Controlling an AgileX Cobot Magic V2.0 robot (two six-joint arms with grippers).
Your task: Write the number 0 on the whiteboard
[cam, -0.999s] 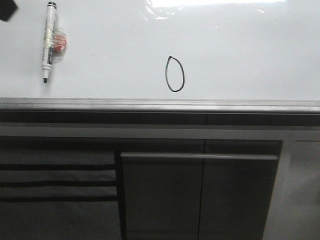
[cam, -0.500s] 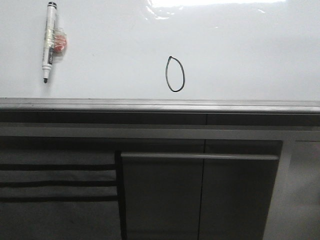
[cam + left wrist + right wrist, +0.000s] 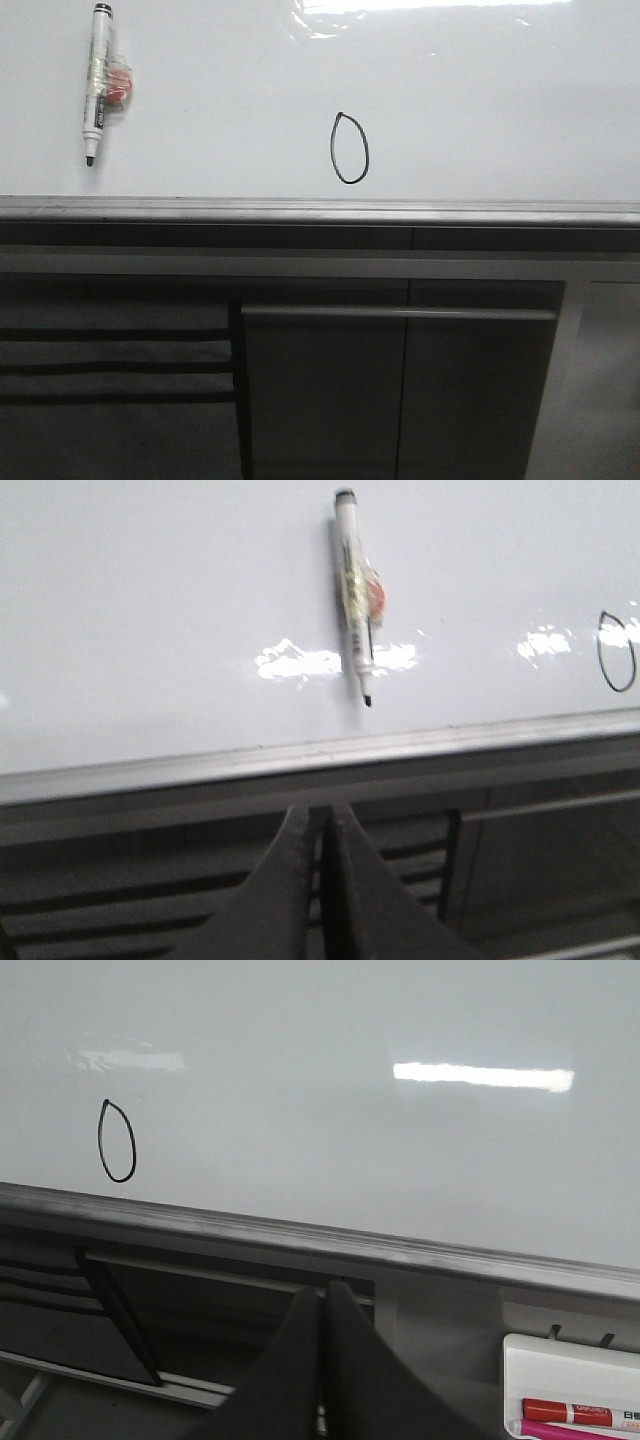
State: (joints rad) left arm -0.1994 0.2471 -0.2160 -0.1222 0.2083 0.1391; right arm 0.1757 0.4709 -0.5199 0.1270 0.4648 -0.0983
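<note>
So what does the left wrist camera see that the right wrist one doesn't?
Of the two wrist views, only the left one shows the black marker lying on the whiteboard, with the shut left gripper below. Only the right wrist view shows a white tray holding red and pink markers, plus the shut right gripper. Both show the whiteboard, its grey rim and the drawn 0.

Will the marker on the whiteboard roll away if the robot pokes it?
The marker looks round and slim, so a sideways poke would probably roll it. The red lump wrapped to its side might stop it soon. The whiteboard looks glossy, so it may also slide. It seems stiff and light.
</note>
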